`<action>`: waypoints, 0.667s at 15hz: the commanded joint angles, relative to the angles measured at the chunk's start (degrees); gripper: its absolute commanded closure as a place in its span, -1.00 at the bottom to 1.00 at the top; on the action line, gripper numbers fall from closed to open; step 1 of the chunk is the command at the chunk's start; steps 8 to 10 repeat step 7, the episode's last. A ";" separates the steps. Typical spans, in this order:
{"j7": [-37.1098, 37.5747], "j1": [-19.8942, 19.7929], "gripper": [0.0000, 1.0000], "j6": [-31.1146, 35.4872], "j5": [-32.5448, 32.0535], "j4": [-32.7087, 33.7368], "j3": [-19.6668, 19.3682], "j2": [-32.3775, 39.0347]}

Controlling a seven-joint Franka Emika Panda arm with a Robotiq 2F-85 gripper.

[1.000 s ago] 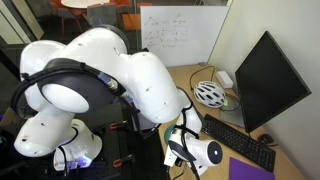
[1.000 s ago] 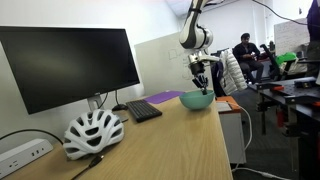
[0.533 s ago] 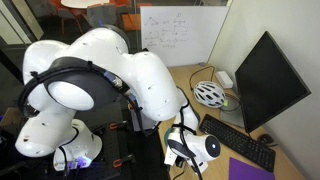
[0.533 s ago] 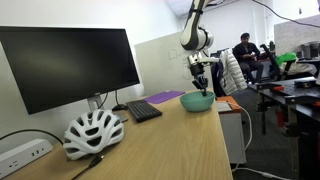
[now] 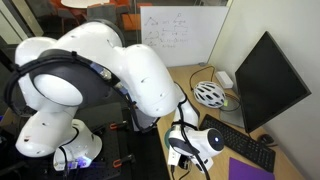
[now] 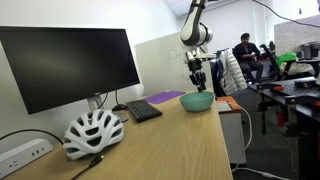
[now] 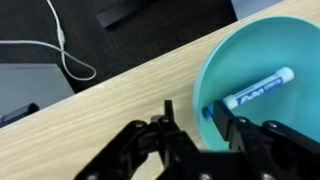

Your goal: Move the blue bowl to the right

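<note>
Blue bowl (image 6: pixel 196 102) sits near the desk's (image 6: pixel 185 140) far corner, close to the edge, with a marker (image 7: pixel 258 88) inside. Gripper (image 7: pixel 203 115) fingers are spread astride the rim, apparently not touching it. Before you slide, seat deeper, pinch the rim squarely and keep the bowl level.

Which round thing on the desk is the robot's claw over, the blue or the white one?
The blue bowl, under the gripper at the desk's end; the white helmet lies far off by the monitor.
</note>
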 commanded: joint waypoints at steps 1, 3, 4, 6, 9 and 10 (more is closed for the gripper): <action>-3.30 -0.25 -0.63 -5.03 -0.84 -3.38 0.31 -8.59; -1.47 1.04 -0.93 -7.39 -1.08 -4.52 -0.42 -13.28; -0.07 1.72 -0.99 -7.89 -1.30 -5.14 -0.73 -15.60; 2.93 2.84 -1.00 -8.52 -2.46 -6.09 -1.19 -19.31; 4.38 3.28 -1.00 -8.75 -3.51 -6.22 -1.26 -20.55; 4.38 3.28 -1.00 -8.75 -3.51 -6.22 -1.26 -20.55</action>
